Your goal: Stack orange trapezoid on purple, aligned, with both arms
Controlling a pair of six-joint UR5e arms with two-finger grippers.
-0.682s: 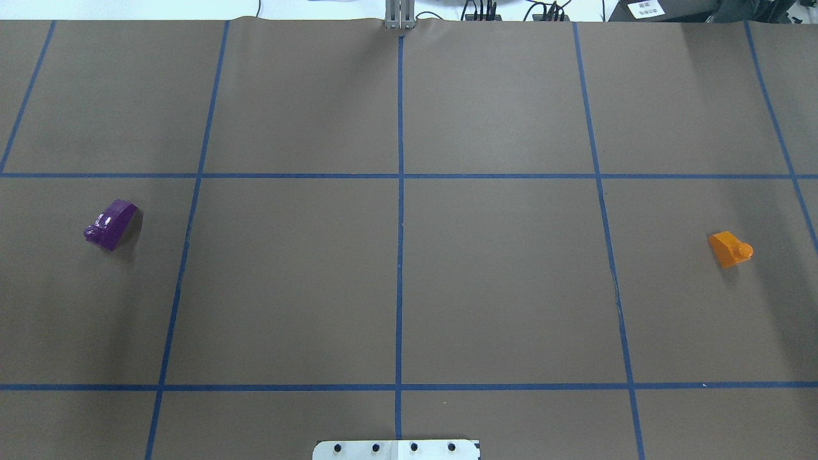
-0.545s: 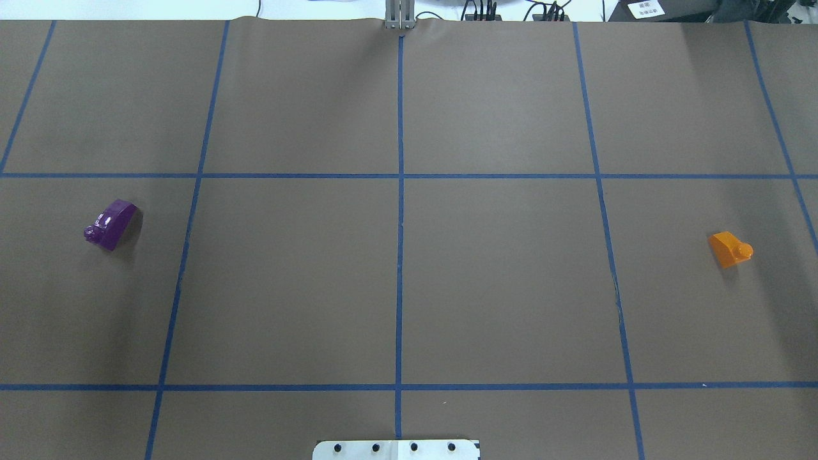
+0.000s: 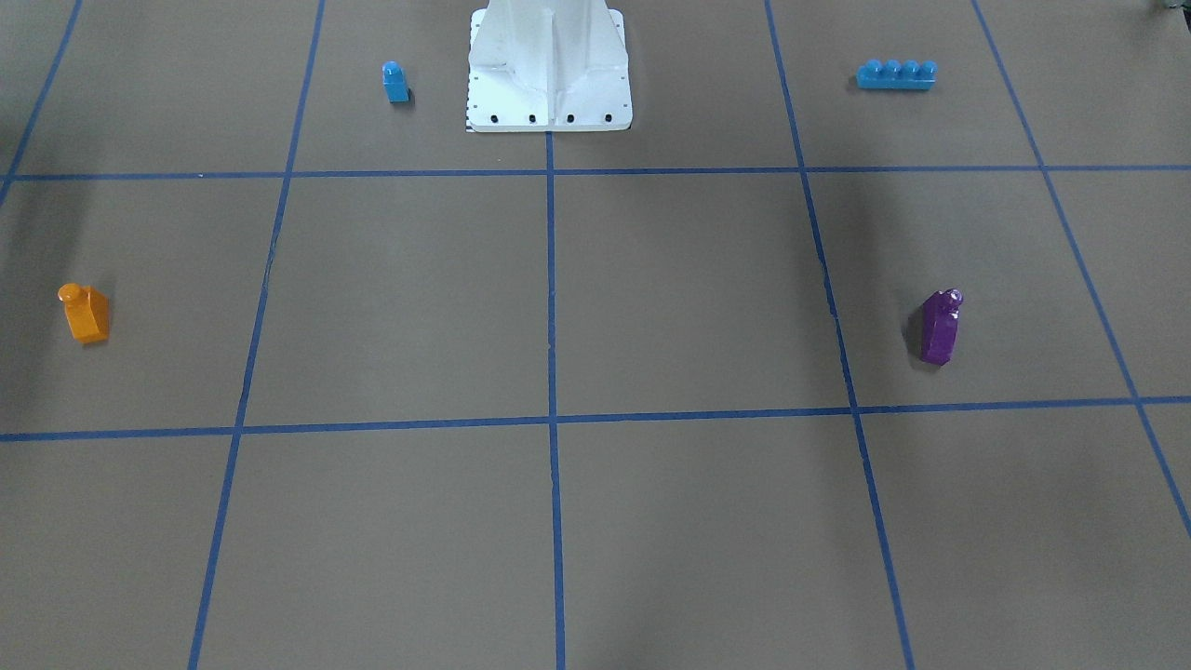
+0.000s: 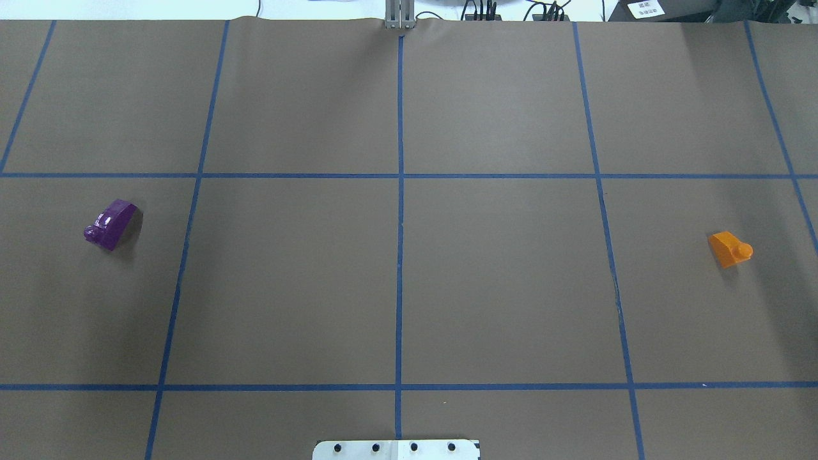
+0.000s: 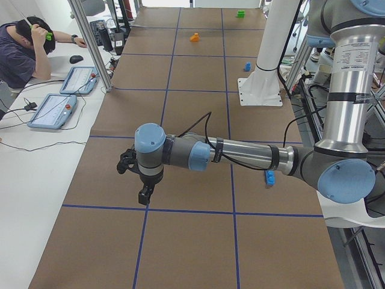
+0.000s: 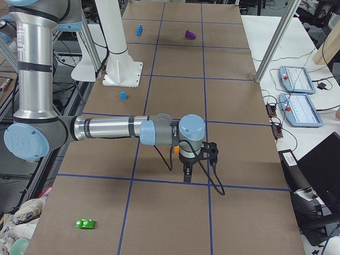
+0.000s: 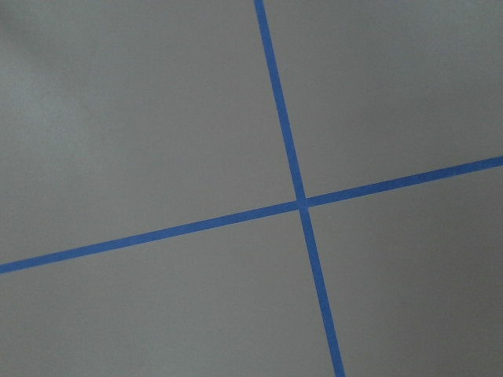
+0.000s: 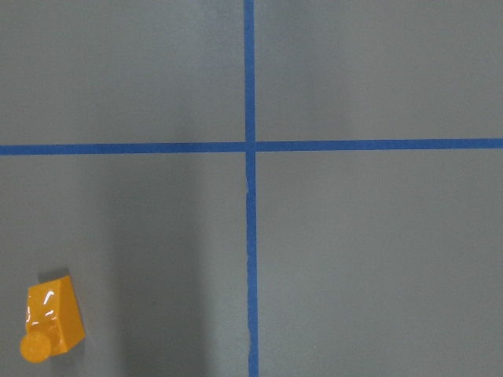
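The orange trapezoid (image 4: 728, 249) lies on the brown table at the right, alone; it also shows in the front view (image 3: 86, 314) and at the lower left of the right wrist view (image 8: 51, 328). The purple brick (image 4: 112, 223) lies far off at the left, also in the front view (image 3: 940, 328). Neither arm shows in the overhead or front view. The left gripper (image 5: 144, 195) hangs over the table in the exterior left view only. The right gripper (image 6: 187, 175) hangs near the orange trapezoid (image 6: 176, 150) in the exterior right view only. I cannot tell whether either is open or shut.
A small blue single-stud brick (image 3: 395, 82) and a long blue four-stud brick (image 3: 896, 73) lie near the robot's white base (image 3: 549, 65). A green brick (image 6: 85, 223) lies at the table's right end. An operator (image 5: 24, 48) sits beside the table with control pendants (image 5: 53, 111).
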